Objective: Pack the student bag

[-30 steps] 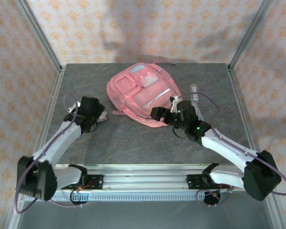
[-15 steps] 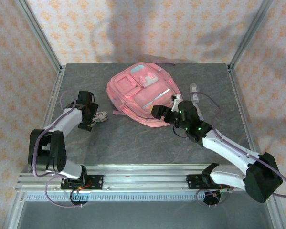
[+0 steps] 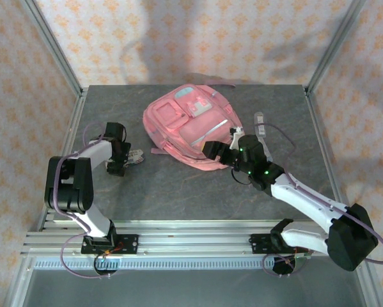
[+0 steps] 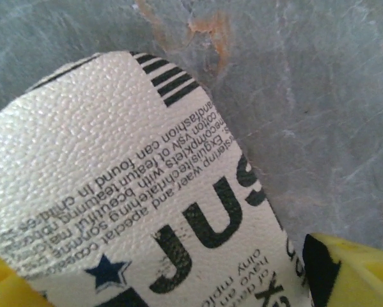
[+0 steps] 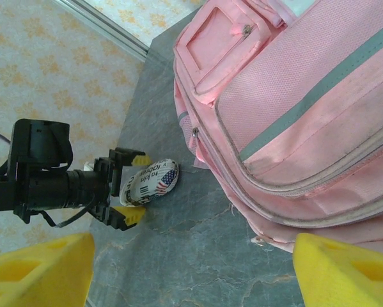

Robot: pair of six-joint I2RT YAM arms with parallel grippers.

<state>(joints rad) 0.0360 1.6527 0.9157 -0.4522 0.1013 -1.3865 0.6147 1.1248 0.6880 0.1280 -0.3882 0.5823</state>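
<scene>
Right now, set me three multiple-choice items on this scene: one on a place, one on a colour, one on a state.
1. Where is the white printed case?
A. On top of the student bag
B. On the table, between the fingers of the left gripper
C. Inside a front pocket

2. What colour is the bag's trim stripe?
A. Yellow
B. Black
C. Grey

3. How is the right gripper?
A. Open, holding nothing
B. Shut on a strap
C. Shut on the case

Answers:
1 B: the right wrist view shows the case on the grey surface between the yellow fingertips, apart from the bag.
2 C: the stripe runs grey across the pink fabric.
3 A: its fingertips stand wide apart with bare table between them.
</scene>
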